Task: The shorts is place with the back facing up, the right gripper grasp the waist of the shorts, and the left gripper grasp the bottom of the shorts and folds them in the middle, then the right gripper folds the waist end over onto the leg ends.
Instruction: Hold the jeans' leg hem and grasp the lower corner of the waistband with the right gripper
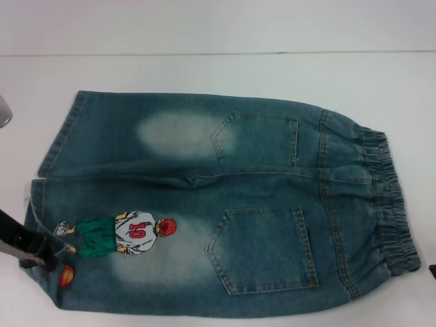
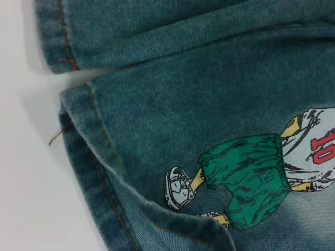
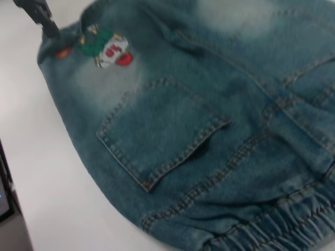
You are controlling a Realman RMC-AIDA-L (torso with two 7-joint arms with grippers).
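The shorts (image 1: pixel 225 204) lie flat on the white table with the two back pockets up. The waist of the shorts (image 1: pixel 390 197), a ruffled elastic band, points right. The bottom of the shorts (image 1: pixel 42 197), the two hemmed leg ends, points left. The cartoon player patch (image 1: pixel 129 231) is on the near leg. My left gripper (image 1: pixel 46 260) rests at the near leg's hem, beside the patch, and also shows far off in the right wrist view (image 3: pixel 44 18). The left wrist view shows that hem (image 2: pixel 99 136) up close. Only a dark sliver of my right gripper (image 1: pixel 432 271) shows, just off the waist (image 3: pixel 272 230).
White table (image 1: pixel 204 71) surrounds the shorts, with a seam line across the far side. A grey object (image 1: pixel 3 109) pokes in at the left edge. A dark edge (image 3: pixel 5 188) borders the table in the right wrist view.
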